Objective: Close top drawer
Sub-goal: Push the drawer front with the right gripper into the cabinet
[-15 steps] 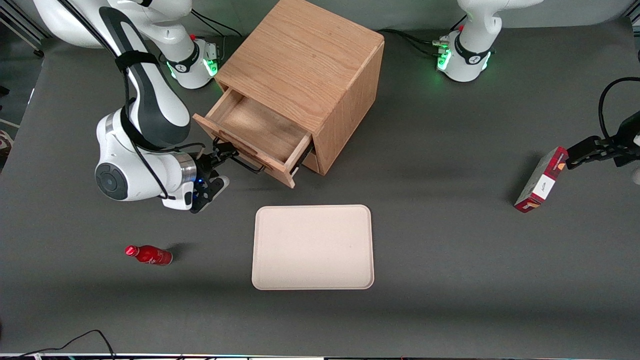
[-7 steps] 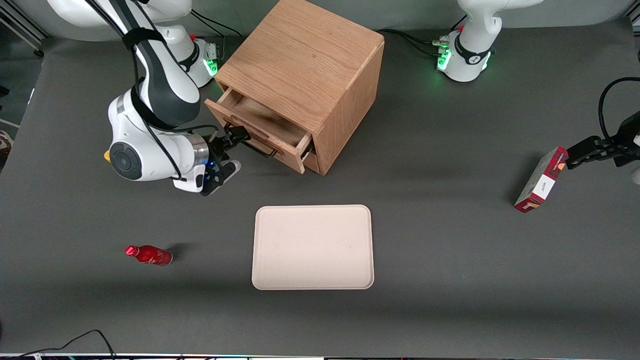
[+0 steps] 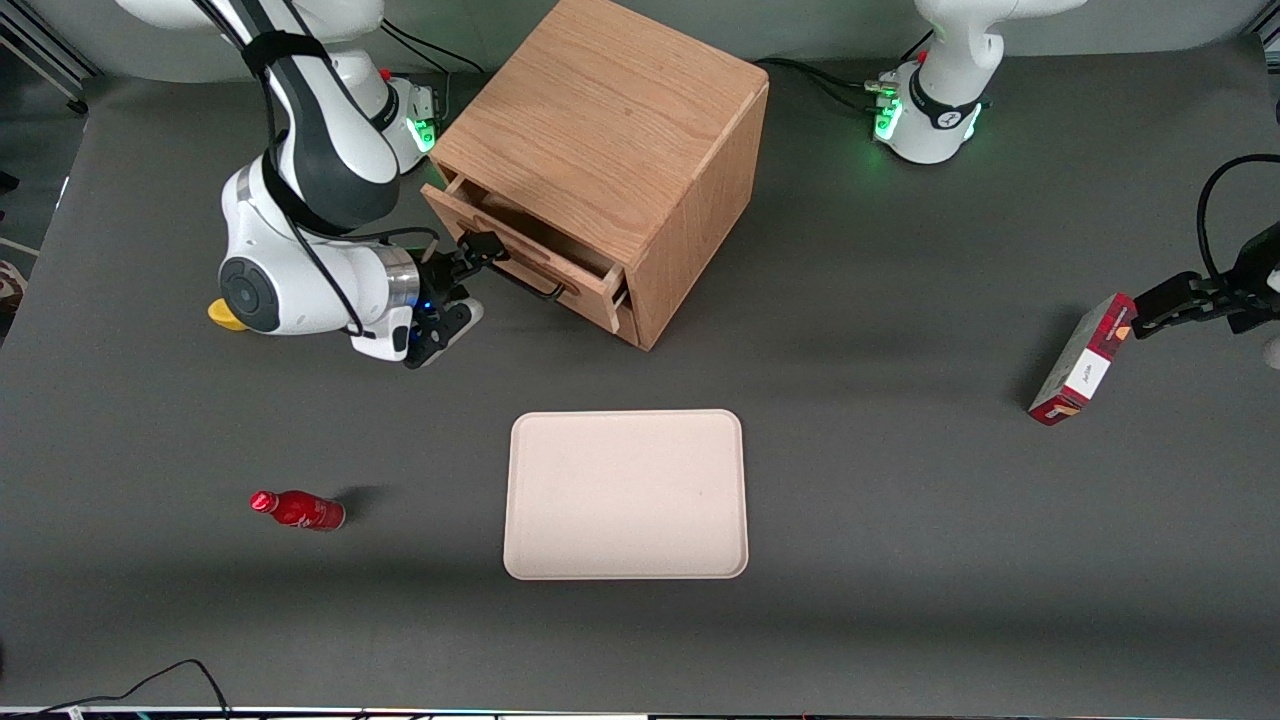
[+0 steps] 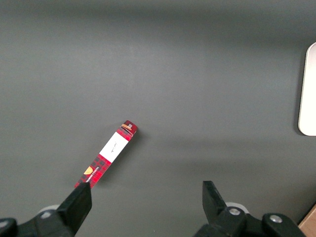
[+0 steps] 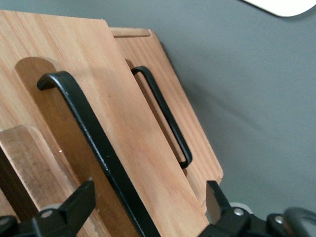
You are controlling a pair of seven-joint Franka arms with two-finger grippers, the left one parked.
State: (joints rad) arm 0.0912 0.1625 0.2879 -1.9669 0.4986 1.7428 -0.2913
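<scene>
At one top drawer (image 3: 520,255), one gripper (image 3: 478,252), fingers (image 5: 74,205) spread.

A dark grey table (image 3: 900,560) fills the scene — evenly lit, soft shadows under objects.

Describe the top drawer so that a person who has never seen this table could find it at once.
Find the big light oak wooden cabinet standing on the dark grey table. On its front are two drawers, each with a thin black wire handle. The top drawer is the upper one: it juts out slightly, not fully shut, and the right arm's black pincer, open, is at its handle.
</scene>
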